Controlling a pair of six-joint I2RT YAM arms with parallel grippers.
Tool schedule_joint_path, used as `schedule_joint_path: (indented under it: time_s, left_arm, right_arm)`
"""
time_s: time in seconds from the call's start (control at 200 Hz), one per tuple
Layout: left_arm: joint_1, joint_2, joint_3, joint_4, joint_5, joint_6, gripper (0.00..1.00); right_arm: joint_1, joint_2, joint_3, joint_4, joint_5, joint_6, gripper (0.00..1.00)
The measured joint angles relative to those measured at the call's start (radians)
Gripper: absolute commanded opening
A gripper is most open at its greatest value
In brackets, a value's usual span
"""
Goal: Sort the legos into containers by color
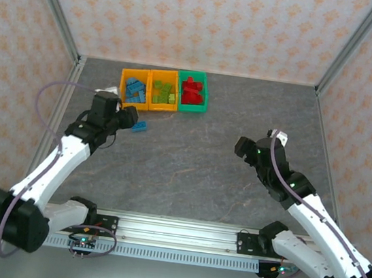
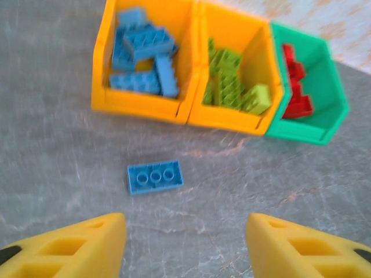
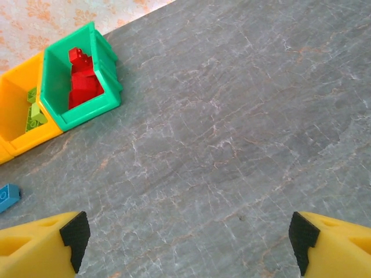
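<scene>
Three containers stand in a row at the back of the table. The left orange bin [image 1: 124, 87] [image 2: 99, 69] holds several blue legos [image 2: 142, 58]. In the middle orange bin [image 1: 161, 108] [image 2: 264, 63] lie lime green legos [image 2: 232, 87]. The green bin [image 1: 203, 92] [image 2: 333, 92] [image 3: 55, 87] holds red legos [image 2: 295, 87] [image 3: 84, 84]. One loose blue lego [image 1: 139, 127] [image 2: 155, 176] [image 3: 8, 197] lies upside down on the table in front of the left bin. My left gripper [image 1: 128, 119] [image 2: 185, 231] hangs just short of that brick, open, nothing between its fingers. My right gripper [image 1: 243, 148] [image 3: 188, 234] is open over bare table at mid-right.
The grey marbled table [image 1: 190, 160] is walled by patterned panels at the back and both sides. Aluminium posts [image 1: 56, 5] stand at the back corners. A rail with the arm bases [image 1: 173, 233] runs along the near edge.
</scene>
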Motion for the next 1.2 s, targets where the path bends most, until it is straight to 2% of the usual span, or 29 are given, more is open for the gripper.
schedule_joint_path:
  time_s: [0.075,0.175,0.29,0.42,0.666,0.806,0.921,1.021,1.081,1.201]
  left_arm:
    - [-0.005,0.13,0.006,0.022,-0.011,-0.048,0.82]
    - [-0.004,0.335,0.071,0.023,-0.006,-0.07,0.94]
    - [-0.005,0.536,0.2,0.021,0.005,-0.074,1.0]
    - [-0.005,0.634,0.266,0.021,-0.013,-0.084,1.0]
    - [-0.005,0.701,0.295,-0.032,-0.076,-0.093,0.93]
    - [-0.005,0.728,0.295,-0.04,-0.079,-0.084,0.84]
    - [-0.005,0.757,0.298,-0.052,-0.087,-0.077,0.68]
    - [-0.002,0.758,0.314,-0.071,-0.087,-0.078,0.58]
    - [-0.002,0.755,0.315,-0.076,-0.086,-0.073,0.55]
    - [-0.002,0.699,0.314,-0.095,-0.091,-0.075,0.54]
  right_arm:
    - [0.0,0.027,0.0,0.016,-0.006,0.0,0.91]
    - [0.0,0.056,0.0,0.019,-0.029,-0.003,0.91]
    - [0.0,0.056,0.0,0.019,-0.043,-0.008,0.92]
    - [0.0,0.035,-0.006,0.019,-0.045,-0.008,0.92]
    - [0.0,0.019,-0.013,0.019,-0.05,-0.011,0.92]
    - [0.0,0.024,-0.021,0.02,-0.059,-0.01,0.92]
    - [0.0,0.031,-0.021,0.02,-0.068,-0.01,0.92]
    - [0.0,0.031,-0.021,0.02,-0.073,-0.009,0.92]
    - [0.0,0.031,-0.021,0.02,-0.077,-0.006,0.92]
    - [0.0,0.031,-0.021,0.02,-0.08,-0.006,0.92]
